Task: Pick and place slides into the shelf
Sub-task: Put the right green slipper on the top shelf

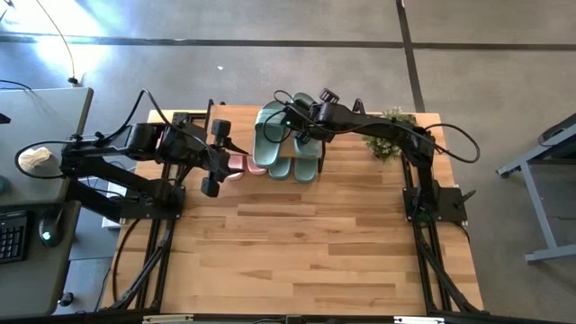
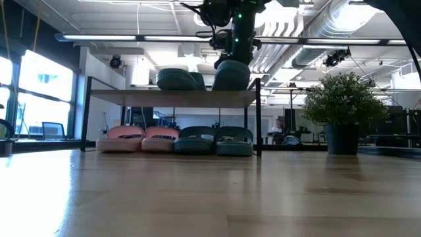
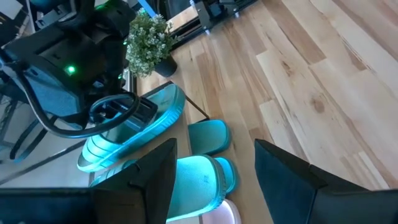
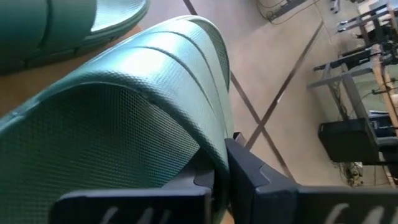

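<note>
Right tool closed on a dark green slide at the shelf top; left tool wide and empty.

The right tool (image 4: 217, 180) pinches the edge of a tilted green slide (image 2: 231, 74) on the plank of the shelf (image 2: 171, 97), beside another green slide (image 2: 179, 79) lying there. Beneath the shelf, on the surface (image 1: 315, 252), stand a pink pair (image 2: 139, 139) and a green pair (image 2: 214, 140). The left tool (image 3: 211, 168) hangs open near the shelf's pink end. A potted plant (image 2: 342, 112) stands beside the shelf.

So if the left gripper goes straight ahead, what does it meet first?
Probably the green slide lying just ahead of the open left gripper; how far is hard to judge.
</note>
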Robot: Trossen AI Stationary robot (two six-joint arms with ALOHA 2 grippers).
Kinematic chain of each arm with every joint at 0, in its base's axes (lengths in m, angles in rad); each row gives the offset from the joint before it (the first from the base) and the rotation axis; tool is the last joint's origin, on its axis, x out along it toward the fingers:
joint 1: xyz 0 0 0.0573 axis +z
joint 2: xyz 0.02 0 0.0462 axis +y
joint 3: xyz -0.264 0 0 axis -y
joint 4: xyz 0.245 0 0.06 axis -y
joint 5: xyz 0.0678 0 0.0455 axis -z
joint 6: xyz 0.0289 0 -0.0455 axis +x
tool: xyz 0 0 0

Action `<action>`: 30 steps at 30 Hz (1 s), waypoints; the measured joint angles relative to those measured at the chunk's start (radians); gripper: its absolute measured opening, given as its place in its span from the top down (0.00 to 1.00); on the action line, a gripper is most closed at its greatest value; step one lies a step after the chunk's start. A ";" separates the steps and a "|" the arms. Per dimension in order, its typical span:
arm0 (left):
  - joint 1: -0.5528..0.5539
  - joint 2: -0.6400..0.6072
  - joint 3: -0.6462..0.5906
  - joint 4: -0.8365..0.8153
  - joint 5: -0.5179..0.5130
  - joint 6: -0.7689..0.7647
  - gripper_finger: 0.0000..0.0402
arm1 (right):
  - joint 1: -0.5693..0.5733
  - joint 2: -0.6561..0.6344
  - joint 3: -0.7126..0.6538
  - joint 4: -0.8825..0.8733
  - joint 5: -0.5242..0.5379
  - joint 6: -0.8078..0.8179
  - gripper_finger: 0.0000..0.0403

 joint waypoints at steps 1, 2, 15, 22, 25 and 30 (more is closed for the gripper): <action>0.000 0.000 0.000 0.000 0.000 0.002 0.51 | 0.000 0.000 0.000 0.000 -0.007 -0.007 0.97; 0.000 0.000 0.000 0.000 0.000 0.003 0.51 | 0.000 0.000 0.000 -0.001 -0.010 -0.014 0.96; 0.000 0.000 0.000 0.000 0.000 0.005 0.51 | -0.005 0.000 0.000 0.000 -0.031 -0.028 0.83; 0.000 0.000 0.000 -0.001 0.000 0.005 0.51 | -0.005 0.000 0.000 0.000 -0.032 -0.028 0.78; 0.000 0.001 0.000 -0.001 0.000 0.005 0.51 | -0.005 0.000 0.000 0.001 -0.037 -0.032 0.75; 0.000 0.002 0.000 -0.006 0.000 0.005 0.51 | -0.005 0.000 0.000 0.001 -0.045 -0.052 0.69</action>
